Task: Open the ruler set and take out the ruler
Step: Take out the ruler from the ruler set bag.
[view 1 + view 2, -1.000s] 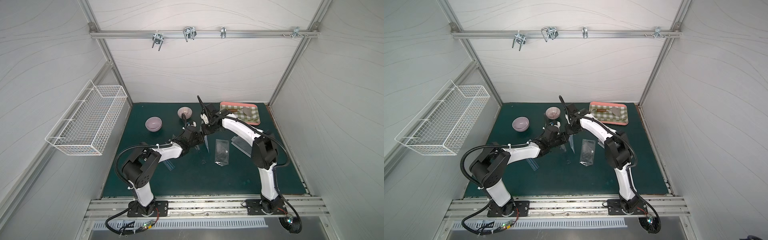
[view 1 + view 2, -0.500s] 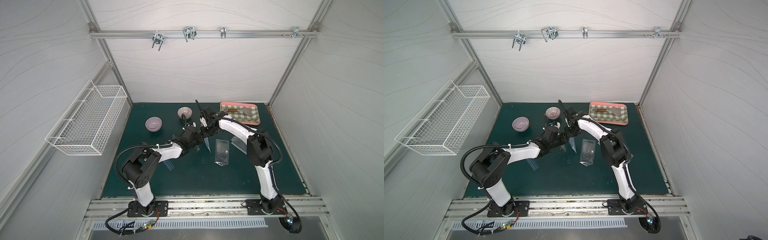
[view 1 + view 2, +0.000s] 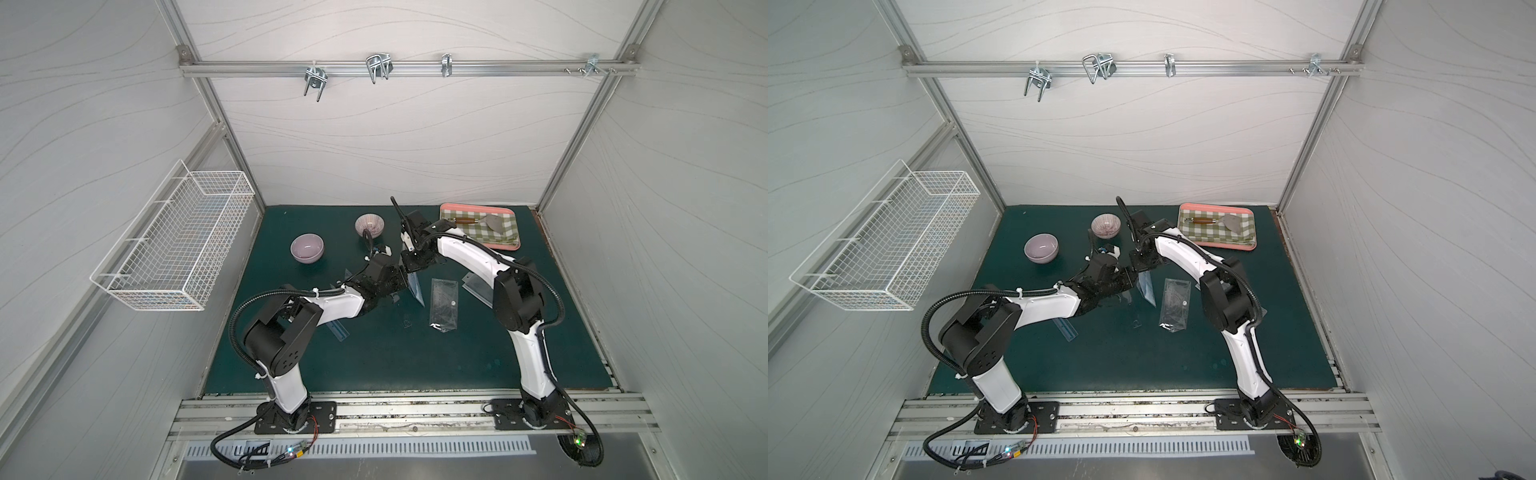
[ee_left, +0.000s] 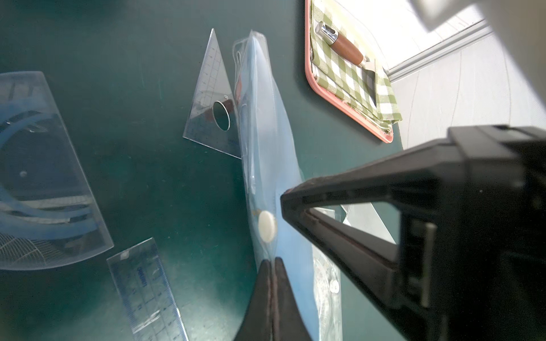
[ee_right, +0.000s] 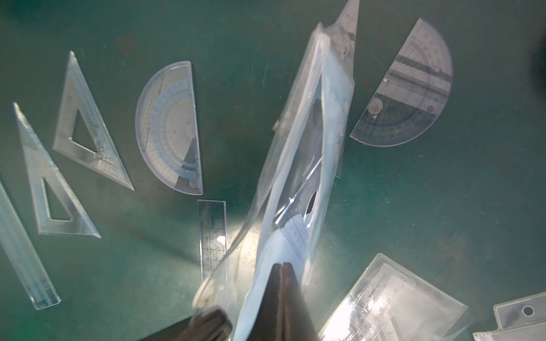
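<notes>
Ruler set pouch (image 4: 266,147), clear front and blue back, is held up off the green worktop (image 3: 374,365) near its middle, long axis hanging steeply down. Left fingers (image 4: 260,301) are pressed together on one edge of the pouch, just past its white snap button (image 4: 267,226). Right fingers (image 5: 271,304) are pinched tight on the blue layer at the same end, right next to the left pair. In the right wrist view the clear layer bows away from the blue one. A set square (image 5: 310,206) with a round hole shows inside.

In both top views the two arms meet over the pouch (image 3: 415,289), its low end close to the mat; contact cannot be told.

Loose on the worktop around it:
- a short straight ruler (image 5: 211,233)
- two hollow set squares (image 5: 88,130)
- two protractors (image 5: 171,127)
- a long ruler (image 3: 338,328) beside the left arm
- a second clear pouch (image 3: 444,303), lying flat beside the right arm

Back of the worktop has a lilac bowl (image 3: 306,248), a striped bowl (image 3: 369,225), and a pink tray (image 3: 515,247) with a checked cloth and a wooden-handled scraper (image 3: 469,221). A wire basket (image 3: 174,237) hangs on the left wall.

The worktop is boxed in by white walls on three sides. The bare mat is mostly the near half, between the arm bases.
</notes>
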Controlling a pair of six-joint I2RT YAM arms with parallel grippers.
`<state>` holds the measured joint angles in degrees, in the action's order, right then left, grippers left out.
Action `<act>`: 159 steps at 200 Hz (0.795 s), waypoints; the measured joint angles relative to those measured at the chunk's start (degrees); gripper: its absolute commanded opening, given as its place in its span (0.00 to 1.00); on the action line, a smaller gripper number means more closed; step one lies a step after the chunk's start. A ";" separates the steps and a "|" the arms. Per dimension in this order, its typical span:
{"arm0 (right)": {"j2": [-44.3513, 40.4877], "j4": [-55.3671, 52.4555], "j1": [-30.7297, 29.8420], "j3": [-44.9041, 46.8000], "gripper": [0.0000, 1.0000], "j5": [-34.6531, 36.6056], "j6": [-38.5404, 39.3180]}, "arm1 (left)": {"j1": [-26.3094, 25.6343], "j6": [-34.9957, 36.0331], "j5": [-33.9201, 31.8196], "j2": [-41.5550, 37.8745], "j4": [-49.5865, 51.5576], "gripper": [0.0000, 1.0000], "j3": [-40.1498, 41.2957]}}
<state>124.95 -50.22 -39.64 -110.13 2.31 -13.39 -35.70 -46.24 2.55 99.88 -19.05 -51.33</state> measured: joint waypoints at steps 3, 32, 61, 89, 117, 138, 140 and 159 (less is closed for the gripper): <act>0.11 -0.04 0.00 0.00 0.06 0.02 0.00 | 0.00 0.02 0.02 0.00 0.00 0.00 0.00; 0.48 -0.04 -0.04 0.22 0.08 0.11 0.28 | 0.00 0.00 0.02 0.00 0.00 0.00 0.00; 0.48 -0.28 -0.15 0.24 0.17 0.28 0.66 | 0.00 0.00 0.02 0.00 0.00 0.00 0.00; 0.59 -1.14 -0.33 -0.24 0.25 0.26 1.29 | 0.00 0.00 0.02 0.00 0.00 0.00 0.00; 0.68 -1.44 -0.52 -0.28 0.27 0.26 1.36 | 0.00 0.00 0.00 0.00 0.00 0.00 0.00; 1.14 -1.73 -0.59 -0.42 0.28 0.26 1.38 | 0.00 0.00 0.00 0.00 0.00 0.00 0.00; 1.20 -1.75 -0.59 -0.46 0.28 0.26 1.38 | 0.00 0.00 0.00 0.00 0.00 0.00 0.00; 1.97 -1.95 -0.59 -0.72 0.29 0.26 1.38 | 0.00 0.02 0.00 0.00 0.00 0.00 0.00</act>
<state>126.91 -52.16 -40.23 -110.85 2.57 -12.01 -35.70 -46.22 2.55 99.88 -19.05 -51.33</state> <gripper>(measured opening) 0.282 0.047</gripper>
